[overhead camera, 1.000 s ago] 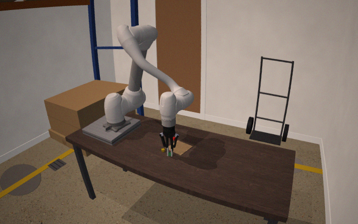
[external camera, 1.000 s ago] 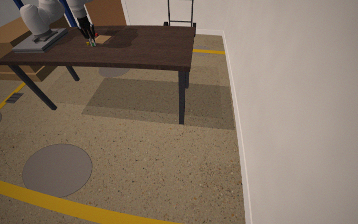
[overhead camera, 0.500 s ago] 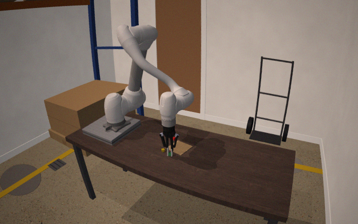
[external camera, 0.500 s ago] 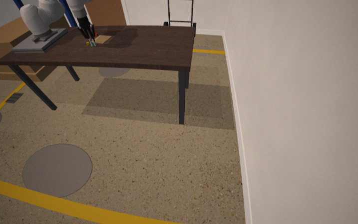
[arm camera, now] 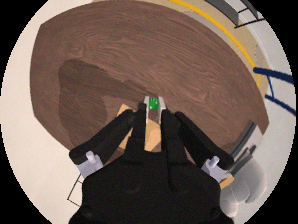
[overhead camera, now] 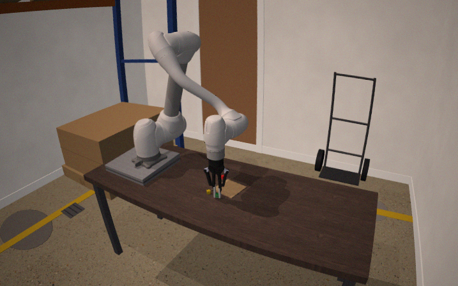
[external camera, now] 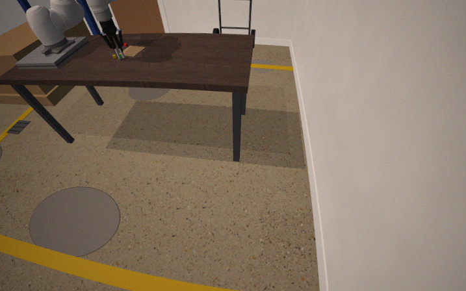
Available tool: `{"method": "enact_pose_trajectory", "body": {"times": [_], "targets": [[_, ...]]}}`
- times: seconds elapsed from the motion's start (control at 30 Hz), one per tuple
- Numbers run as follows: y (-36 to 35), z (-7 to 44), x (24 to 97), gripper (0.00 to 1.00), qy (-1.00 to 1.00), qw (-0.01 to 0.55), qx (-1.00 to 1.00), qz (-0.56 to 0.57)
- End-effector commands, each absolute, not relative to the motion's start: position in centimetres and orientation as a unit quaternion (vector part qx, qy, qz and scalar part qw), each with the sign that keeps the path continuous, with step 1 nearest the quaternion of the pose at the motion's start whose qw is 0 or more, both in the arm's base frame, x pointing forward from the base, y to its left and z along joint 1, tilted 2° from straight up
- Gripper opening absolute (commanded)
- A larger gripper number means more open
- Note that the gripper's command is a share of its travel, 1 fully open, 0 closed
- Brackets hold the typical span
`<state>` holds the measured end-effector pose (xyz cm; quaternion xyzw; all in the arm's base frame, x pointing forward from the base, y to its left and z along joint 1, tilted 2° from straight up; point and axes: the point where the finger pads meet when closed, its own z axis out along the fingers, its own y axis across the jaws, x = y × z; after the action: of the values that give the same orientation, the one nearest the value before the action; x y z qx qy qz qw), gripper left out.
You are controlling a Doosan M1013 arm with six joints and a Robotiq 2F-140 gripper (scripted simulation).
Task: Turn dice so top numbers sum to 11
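The green die (overhead camera: 216,195) (external camera: 120,56) (arm camera: 153,104) is between the two fingertips, at table height just off the near edge of the mat (overhead camera: 236,188) (external camera: 135,50) (arm camera: 153,138). My gripper (overhead camera: 216,193) (external camera: 119,55) (arm camera: 153,102) points down and is shut on the green die. The yellow die (overhead camera: 208,191) (external camera: 114,56) lies on the table left of the fingers, off the mat. The red die (overhead camera: 222,176) (external camera: 125,45) is behind the gripper, by the mat's far left corner; whether it touches the mat I cannot tell. The pips are too small to read.
The dark wooden table (overhead camera: 312,220) (external camera: 198,65) (arm camera: 165,50) carries the arm's grey base plate (overhead camera: 116,170) (external camera: 33,62) at its left end. Cardboard boxes (overhead camera: 81,142) stand beyond that end. A hand truck (overhead camera: 349,122) stands on the floor behind the table.
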<state>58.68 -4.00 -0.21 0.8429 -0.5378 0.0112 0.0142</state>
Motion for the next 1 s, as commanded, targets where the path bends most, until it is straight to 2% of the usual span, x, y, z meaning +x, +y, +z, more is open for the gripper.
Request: {"method": "enact_pose_trajectory", "body": {"times": [0.0, 0.17, 0.4, 0.83, 0.97], "targets": [[-3.9, 1.9, 58.7, 0.09, -0.538, 0.014, 0.843, 0.011], [-3.8, 5.7, 58.7, 0.09, -0.538, 0.014, 0.843, 0.011], [-3.7, 8.3, 58.7, 0.09, -0.538, 0.014, 0.843, 0.011], [-3.5, 8.7, 58.6, 0.09, -0.539, 0.014, 0.842, 0.011], [3.1, 8.7, 55.7, 0.09, -0.613, 0.013, 0.790, 0.012]]}}
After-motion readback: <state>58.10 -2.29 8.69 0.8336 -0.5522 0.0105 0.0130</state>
